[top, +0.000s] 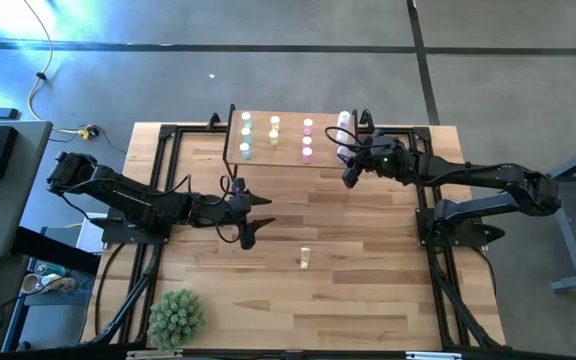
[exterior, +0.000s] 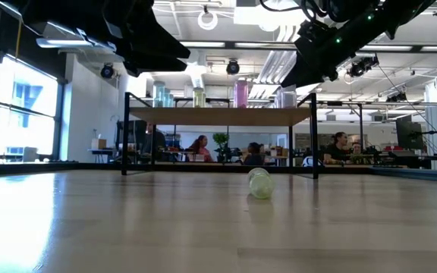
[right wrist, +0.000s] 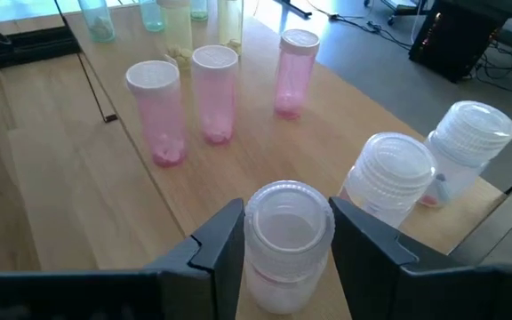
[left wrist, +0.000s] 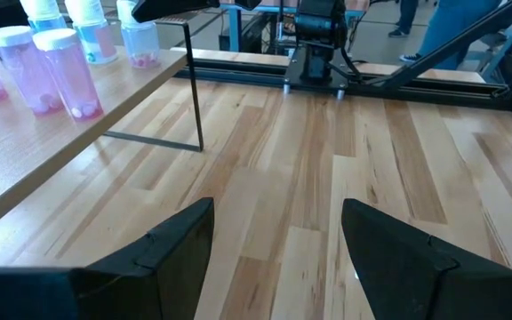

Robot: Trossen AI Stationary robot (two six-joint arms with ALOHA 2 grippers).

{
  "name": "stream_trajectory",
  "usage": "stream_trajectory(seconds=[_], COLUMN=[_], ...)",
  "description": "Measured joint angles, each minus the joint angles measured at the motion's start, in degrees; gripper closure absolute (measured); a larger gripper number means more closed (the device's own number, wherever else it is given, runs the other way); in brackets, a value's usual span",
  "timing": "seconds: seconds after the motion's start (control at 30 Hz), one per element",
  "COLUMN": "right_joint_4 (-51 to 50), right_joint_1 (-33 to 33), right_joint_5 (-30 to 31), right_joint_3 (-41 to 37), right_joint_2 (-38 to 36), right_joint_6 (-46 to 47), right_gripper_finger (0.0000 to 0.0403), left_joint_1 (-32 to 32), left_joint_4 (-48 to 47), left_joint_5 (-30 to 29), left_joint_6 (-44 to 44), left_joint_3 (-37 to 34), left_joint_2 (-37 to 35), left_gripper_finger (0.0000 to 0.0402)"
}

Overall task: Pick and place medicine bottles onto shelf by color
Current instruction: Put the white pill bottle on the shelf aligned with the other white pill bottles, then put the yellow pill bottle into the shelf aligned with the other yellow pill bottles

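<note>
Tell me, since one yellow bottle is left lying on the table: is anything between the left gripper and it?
Nothing visible. The left gripper hangs open above the bare wooden table, and the yellow bottle lies on its side a little beyond it, toward the right arm's side. The shelf stands farther back and the spiky plant ball sits at the near edge.
</note>
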Motion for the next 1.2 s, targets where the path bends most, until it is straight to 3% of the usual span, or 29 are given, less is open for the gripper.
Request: stream_trajectory(seconds=[0.3,0.83,0.97,1.2], right_joint_4=[0.55,0.39,-0.24,-0.14], right_joint_1=[0.0,0.33,3.08,13.37], right_joint_5=[0.04,-0.36,-0.42,0.12], right_joint_3=[-0.26,-0.2,-0.14,-0.13], right_joint_2=[0.11,-5.5,-7.5,-7.76], right_joint_6=[-0.21,-0.02,0.87,2.38], right_gripper_finger=[0.0218,0.0214,0.0214,0.0214], left_joint_1=[0.0,-0.02,-0.02,1.33], left_joint_4=[0.0,-0.02,-0.85,-2.58], left_joint_5=[0.0,0.0,0.0,1.96], left_joint_6=[0.0,0.0,0.0,0.0], left_joint_3=[0.0,0.0,0.02,0.02], left_joint_2=[0.0,0.0,0.0,-0.01], left_gripper_finger=[0.0163,0.0163,0.0163,0.0163])
